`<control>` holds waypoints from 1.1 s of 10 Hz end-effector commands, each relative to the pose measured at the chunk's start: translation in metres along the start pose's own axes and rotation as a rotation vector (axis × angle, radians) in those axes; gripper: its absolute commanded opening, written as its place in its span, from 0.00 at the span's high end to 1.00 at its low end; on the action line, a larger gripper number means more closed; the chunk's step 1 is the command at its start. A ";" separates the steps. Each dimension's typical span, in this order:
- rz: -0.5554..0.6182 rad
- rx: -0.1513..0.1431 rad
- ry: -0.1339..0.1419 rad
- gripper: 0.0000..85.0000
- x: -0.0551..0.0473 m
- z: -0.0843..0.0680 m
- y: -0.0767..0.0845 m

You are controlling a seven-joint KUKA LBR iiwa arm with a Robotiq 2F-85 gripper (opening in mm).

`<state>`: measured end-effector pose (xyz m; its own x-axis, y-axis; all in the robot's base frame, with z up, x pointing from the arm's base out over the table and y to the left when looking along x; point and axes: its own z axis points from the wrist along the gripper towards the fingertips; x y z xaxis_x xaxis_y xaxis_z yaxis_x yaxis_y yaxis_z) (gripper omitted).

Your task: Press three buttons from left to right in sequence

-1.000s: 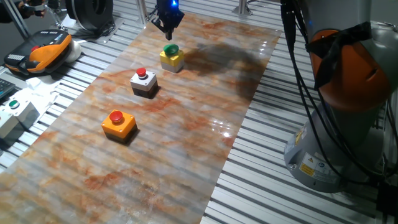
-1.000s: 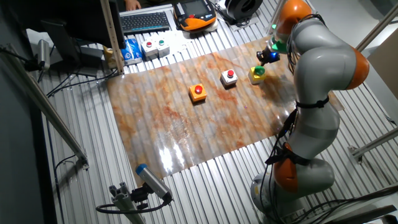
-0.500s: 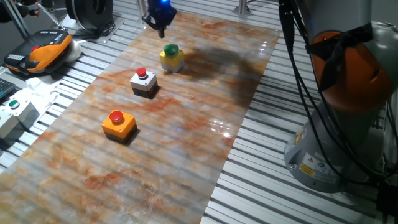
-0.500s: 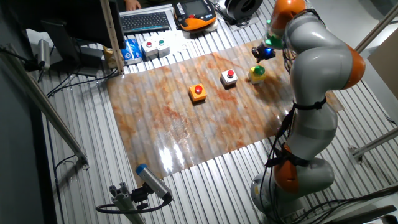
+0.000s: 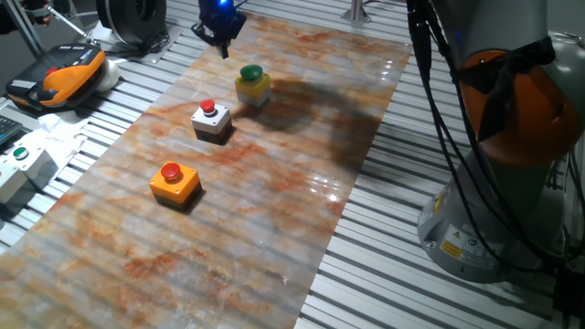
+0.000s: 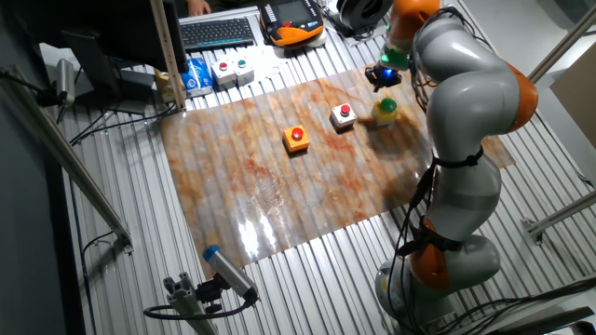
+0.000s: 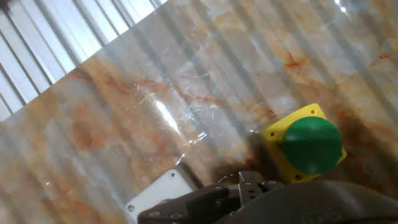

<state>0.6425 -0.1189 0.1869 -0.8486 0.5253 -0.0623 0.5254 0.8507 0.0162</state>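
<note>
Your gripper (image 5: 219, 35) hangs raised over the mat's far end, beside the yellow box with green cap (image 5: 252, 83) and not touching it; the hand view shows the fingers closed on nothing. The three boxes lie in a diagonal row along the mat (image 5: 274, 210): yellow nearest the far edge, grey-white box with red cap (image 5: 211, 122) in the middle, orange box with red cap (image 5: 175, 183) toward the near edge.

Judged step: travel between presses. Next, centre over the neighbouring red cap and descend straight.

Open mat flanks the row; a control box (image 5: 20, 169) sits beyond the left edge.
</note>
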 end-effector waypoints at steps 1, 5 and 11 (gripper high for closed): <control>0.002 0.000 -0.001 1.00 0.001 0.000 0.002; 0.028 0.019 -0.011 1.00 0.012 0.000 0.018; 0.056 0.039 -0.028 1.00 0.028 0.008 0.035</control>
<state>0.6372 -0.0744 0.1781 -0.8160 0.5709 -0.0908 0.5746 0.8183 -0.0188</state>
